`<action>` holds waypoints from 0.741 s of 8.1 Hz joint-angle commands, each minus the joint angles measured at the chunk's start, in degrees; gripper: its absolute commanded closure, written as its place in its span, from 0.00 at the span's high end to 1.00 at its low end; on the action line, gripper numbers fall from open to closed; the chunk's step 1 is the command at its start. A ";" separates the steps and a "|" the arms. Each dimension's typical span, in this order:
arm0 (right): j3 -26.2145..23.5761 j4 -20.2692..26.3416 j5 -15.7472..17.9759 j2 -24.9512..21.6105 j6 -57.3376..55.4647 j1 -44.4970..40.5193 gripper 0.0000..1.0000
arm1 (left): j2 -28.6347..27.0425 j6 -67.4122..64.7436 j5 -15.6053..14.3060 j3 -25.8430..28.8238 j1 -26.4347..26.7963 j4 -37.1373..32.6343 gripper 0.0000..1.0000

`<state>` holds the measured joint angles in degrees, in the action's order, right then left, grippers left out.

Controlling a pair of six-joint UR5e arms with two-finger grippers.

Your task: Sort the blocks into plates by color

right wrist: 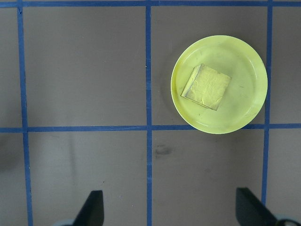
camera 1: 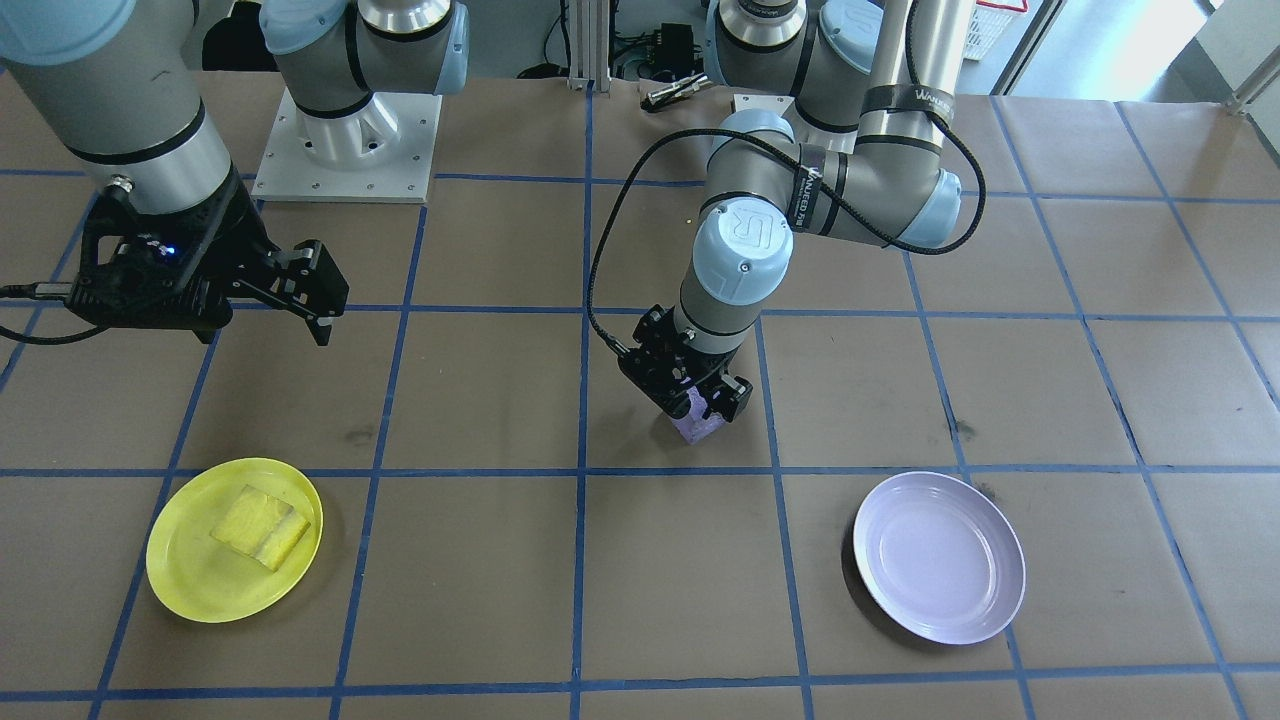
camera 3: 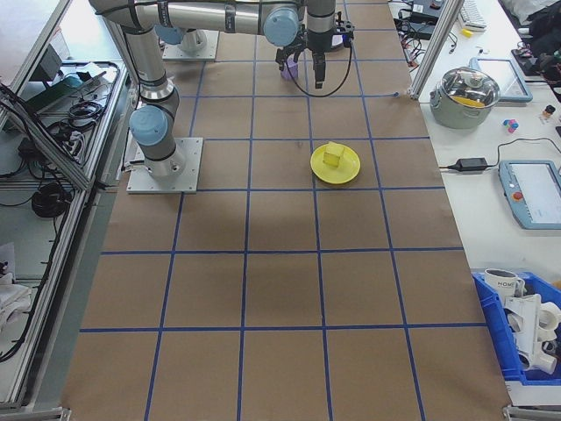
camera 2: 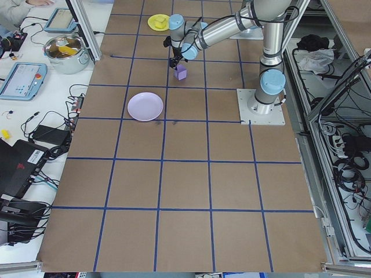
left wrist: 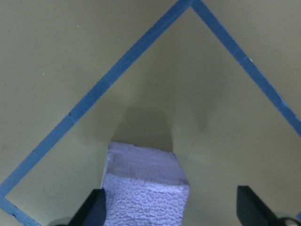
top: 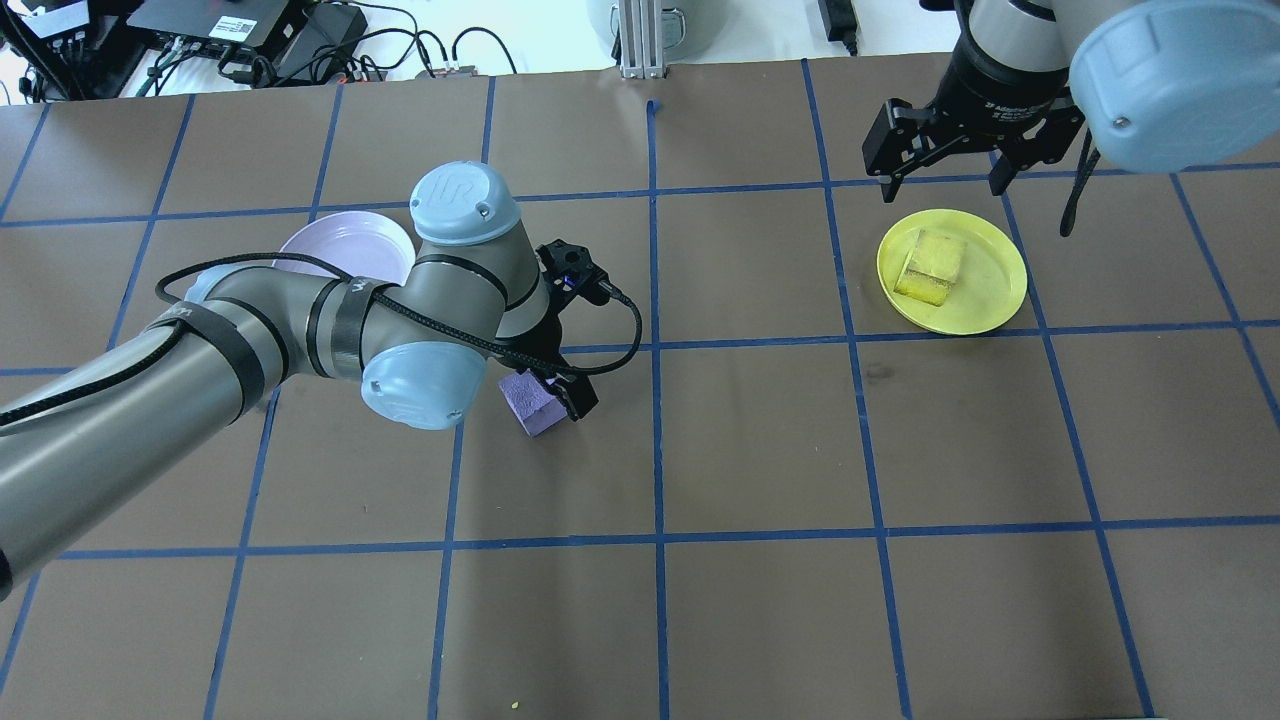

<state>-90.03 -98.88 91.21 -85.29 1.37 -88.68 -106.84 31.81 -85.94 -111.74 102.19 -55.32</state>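
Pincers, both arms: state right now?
Left pincer: open, fingers straddling the lavender block on the table, right finger clearly off it, not gripping.
Right pincer: open, empty, above the yellow plate holding the yellow block.

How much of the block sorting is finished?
About half. The yellow block already lies in the yellow plate. The left pincer is open around the purple block, not yet gripping. The lavender plate is still empty. The right pincer hangs open.
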 commanded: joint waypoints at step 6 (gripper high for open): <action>-0.06 0.00 -0.06 0.30 0.13 0.00 1.00 | 0.32 3.60 -0.72 -0.33 0.02 0.30 1.00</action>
<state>-90.08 -98.88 91.15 -85.08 1.53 -88.68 -106.25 34.87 -86.67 -112.01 102.21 -55.02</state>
